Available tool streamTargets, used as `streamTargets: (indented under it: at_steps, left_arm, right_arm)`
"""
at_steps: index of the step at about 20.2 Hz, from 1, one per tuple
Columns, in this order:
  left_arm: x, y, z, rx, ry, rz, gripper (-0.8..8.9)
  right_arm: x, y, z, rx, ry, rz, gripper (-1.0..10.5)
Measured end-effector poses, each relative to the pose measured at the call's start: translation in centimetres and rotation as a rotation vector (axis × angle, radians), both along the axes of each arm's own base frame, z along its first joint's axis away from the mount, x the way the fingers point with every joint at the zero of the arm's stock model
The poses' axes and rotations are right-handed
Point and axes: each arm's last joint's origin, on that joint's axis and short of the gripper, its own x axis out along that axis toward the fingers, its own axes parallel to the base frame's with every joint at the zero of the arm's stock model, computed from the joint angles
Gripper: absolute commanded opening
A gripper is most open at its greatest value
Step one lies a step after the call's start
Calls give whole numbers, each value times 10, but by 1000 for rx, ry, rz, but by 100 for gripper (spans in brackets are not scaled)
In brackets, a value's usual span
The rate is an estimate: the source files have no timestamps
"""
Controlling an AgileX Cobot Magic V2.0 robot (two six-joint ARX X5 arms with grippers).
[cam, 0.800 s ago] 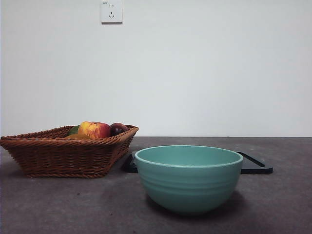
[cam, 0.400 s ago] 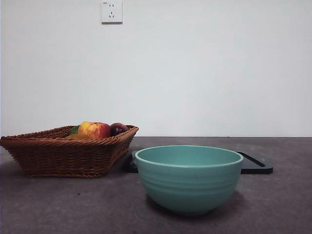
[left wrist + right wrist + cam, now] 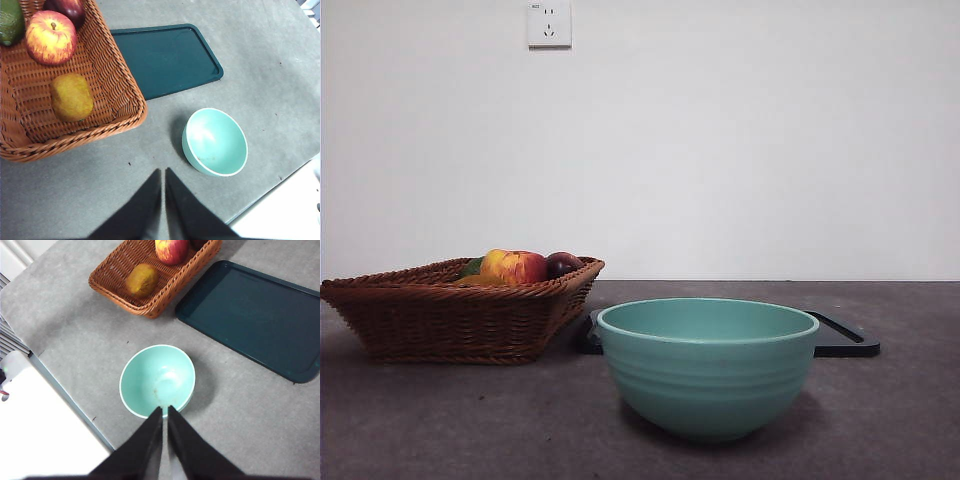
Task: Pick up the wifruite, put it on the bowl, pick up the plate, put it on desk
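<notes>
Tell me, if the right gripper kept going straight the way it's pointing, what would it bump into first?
Probably the large teal-green ceramic bowl: the right gripper, shut, points down at its near rim. Depth is unclear, so it may instead reach the dark grey desk beside it.

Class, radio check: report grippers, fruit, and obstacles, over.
Left gripper and right gripper shut, holding nothing. Golden-brown fruit in basket. Bowl empty. Nothing blocking.

Grey desk (image 3: 440,420) carries wicker basket (image 3: 450,315), black tray (image 3: 840,345), teal bowl (image 3: 707,365); all upright.
</notes>
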Motion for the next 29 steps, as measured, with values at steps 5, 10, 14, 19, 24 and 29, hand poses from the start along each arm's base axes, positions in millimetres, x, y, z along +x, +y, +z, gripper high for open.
streamTargets:
  at_steps: [5,10,14,19,24,29]
  left_arm:
    - [0,0,0,0,0,0,473]
    - [0,0,0,1,-3,-1,477]
    - [7,-2,0,-2,-10,2,469]
    - [30,-10,-4,32,4,15,469]
    - [69,-29,9,140,3,72,465]
    - [121,-54,2,252,63,111,460]
  right_arm:
    - [0,0,0,3,0,-2,435]
    - [0,0,0,3,1,-2,435]
    - [0,0,0,3,1,-2,435]
    - [0,0,0,3,-2,-2,435]
    - [1,0,1,5,-7,-3,435]
    - [1,0,1,5,-7,-2,435]
